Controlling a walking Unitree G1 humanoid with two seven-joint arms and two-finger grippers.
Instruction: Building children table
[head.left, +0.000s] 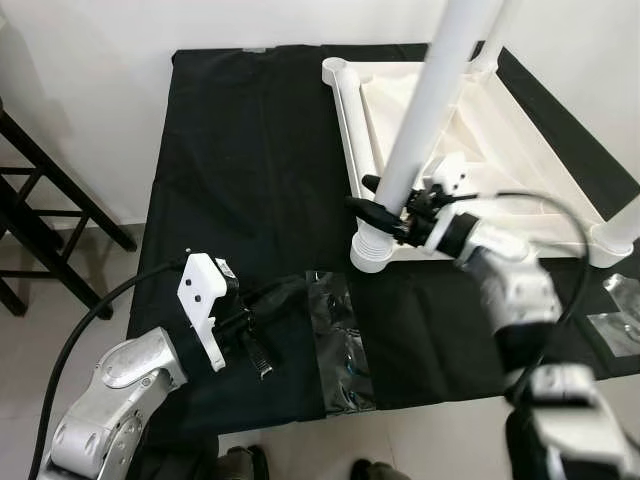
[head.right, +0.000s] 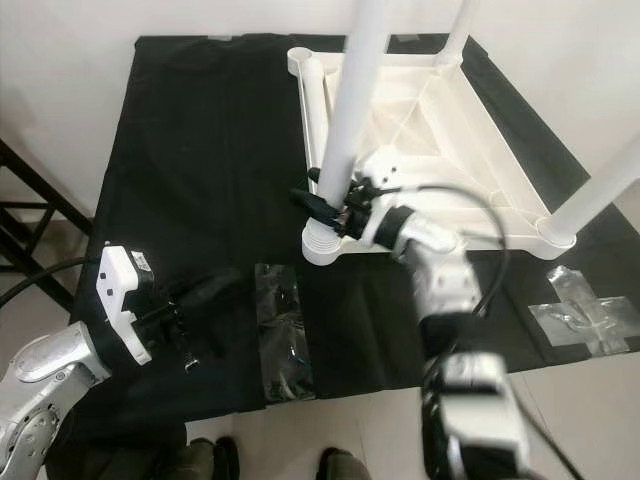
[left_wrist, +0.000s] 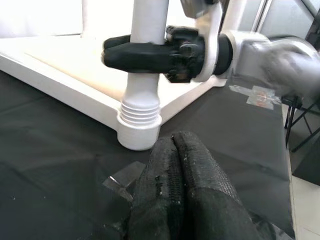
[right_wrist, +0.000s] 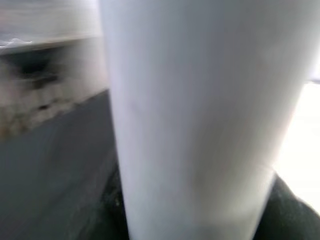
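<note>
The children's table (head.left: 480, 130), white plastic, lies upside down on a black cloth (head.left: 240, 150) so its corner sockets face up and the legs can be stood into them. Starting at your far left, a dark folding stand (head.left: 40, 210) sits off the cloth against the wall. Next, your left gripper (head.left: 262, 330) rests low over the near cloth, fingers pressed together and holding nothing, apparently parked out of the way. Just beside it lies an emptied clear plastic bag (head.left: 340, 340). Right of that, your right gripper (head.left: 385, 210) is clamped around the near-left table leg (head.left: 430, 90), just above its ribbed base in the corner socket, likely to twist or seat it. Farther right, another leg (head.left: 625, 225) stands upright, with more clear wrapping (head.left: 620, 315) nearby.
</note>
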